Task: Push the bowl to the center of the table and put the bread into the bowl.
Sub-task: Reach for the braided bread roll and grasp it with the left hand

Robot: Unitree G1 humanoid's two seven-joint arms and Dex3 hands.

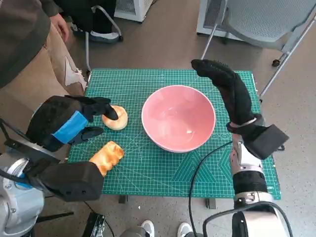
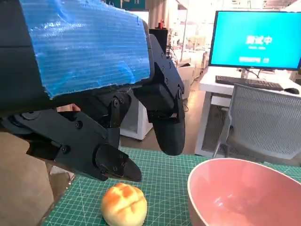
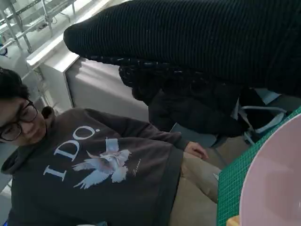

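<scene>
Bowl (image 1: 178,118) sits near center; I judge bread pickup next: left hand (image 1: 74,121) spread, empty above bun (image 1: 115,117); right hand (image 1: 224,81) open, empty.

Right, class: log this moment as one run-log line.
bowl: mid-table, empty | bun: on mat, under left hand, not held | right hand: open beside bowl

Office or lab: monitor (image 2: 256,40), keyboard (image 2: 249,82), mesh chair (image 2: 263,122).

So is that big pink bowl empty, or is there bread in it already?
Empty. The pink round bowl shows only bare inside; both bread pieces, round bun and golden loaf, lie on the mat.
</scene>
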